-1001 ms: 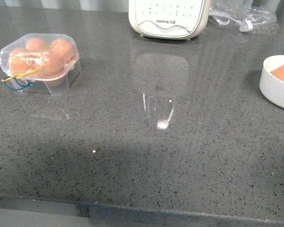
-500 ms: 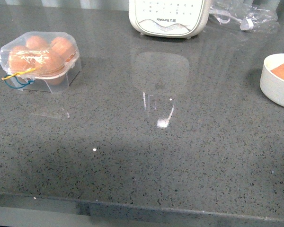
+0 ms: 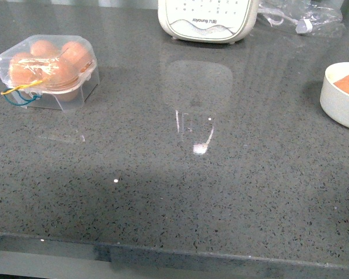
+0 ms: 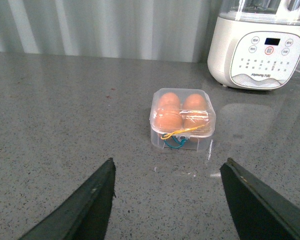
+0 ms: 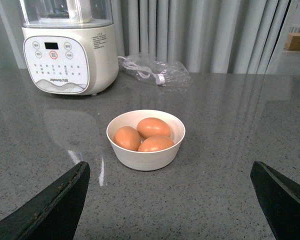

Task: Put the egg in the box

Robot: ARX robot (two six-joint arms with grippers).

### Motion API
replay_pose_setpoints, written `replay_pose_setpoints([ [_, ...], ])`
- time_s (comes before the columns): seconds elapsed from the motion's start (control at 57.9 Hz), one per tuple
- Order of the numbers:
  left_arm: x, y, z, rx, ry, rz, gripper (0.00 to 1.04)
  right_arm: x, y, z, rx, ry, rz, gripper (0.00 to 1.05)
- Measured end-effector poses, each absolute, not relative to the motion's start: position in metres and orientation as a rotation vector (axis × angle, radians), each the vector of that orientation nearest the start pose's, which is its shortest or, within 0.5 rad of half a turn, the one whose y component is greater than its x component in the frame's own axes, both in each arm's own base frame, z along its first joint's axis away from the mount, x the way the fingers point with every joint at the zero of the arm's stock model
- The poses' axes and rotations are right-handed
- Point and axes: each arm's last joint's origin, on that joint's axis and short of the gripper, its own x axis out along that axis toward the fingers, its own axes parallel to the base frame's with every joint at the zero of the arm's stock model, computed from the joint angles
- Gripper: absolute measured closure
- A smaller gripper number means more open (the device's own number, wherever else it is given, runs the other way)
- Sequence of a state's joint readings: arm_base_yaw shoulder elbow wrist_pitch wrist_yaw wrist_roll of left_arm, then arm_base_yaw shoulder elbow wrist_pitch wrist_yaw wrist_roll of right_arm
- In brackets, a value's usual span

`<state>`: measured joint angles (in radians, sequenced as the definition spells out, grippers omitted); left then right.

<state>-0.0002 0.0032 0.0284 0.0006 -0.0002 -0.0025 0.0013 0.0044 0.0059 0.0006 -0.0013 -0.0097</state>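
Speckled grey stone counter (image 3: 180, 192) is filling the front view, with a pale curtain hanging behind it in the wrist views. Neither arm is showing in the front view. Compared with a second ago, everything in that view is sitting slightly higher in the frame, so the camera appears to be tipping a little; the objects themselves are keeping their places relative to one another.

The box (image 3: 46, 71) is resting at the far left of the counter with its clear lid closed and four brown eggs inside, the blue-and-yellow wire tie (image 3: 18, 93) hanging at its front edge. The left wrist view is showing the same box (image 4: 182, 120) ahead of the left gripper (image 4: 167, 200), whose fingers are spread wide and holding nothing.

At the far right, the white bowl (image 3: 341, 103) is sitting partly cut off by the frame edge. The right wrist view is showing that bowl (image 5: 146, 150) holding three eggs, one egg (image 5: 153, 127) lying at the back. The right gripper (image 5: 170, 200) is hovering before it, fingers parted widely and empty.

A white appliance (image 3: 208, 20) is standing at the back, with a plastic bag (image 3: 299, 17) beside it.
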Motion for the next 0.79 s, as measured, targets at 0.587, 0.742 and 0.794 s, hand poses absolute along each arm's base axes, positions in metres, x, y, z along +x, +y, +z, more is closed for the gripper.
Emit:
replay_pose_setpoints([
  [0.587, 0.0961, 0.0000, 0.1730, -0.002, -0.026, 0.000, 0.07, 0.0976, 0.0002, 0.1652, -0.010, -0.002, 0.002, 0.07],
  [0.742, 0.0961, 0.0000, 0.1730, -0.002, -0.026, 0.000, 0.07, 0.0976, 0.0002, 0.1652, -0.010, -0.002, 0.002, 0.07],
  [0.794, 0.0961, 0.0000, 0.1730, -0.002, -0.026, 0.000, 0.07, 0.0976, 0.0002, 0.1652, -0.010, -0.002, 0.002, 0.07],
])
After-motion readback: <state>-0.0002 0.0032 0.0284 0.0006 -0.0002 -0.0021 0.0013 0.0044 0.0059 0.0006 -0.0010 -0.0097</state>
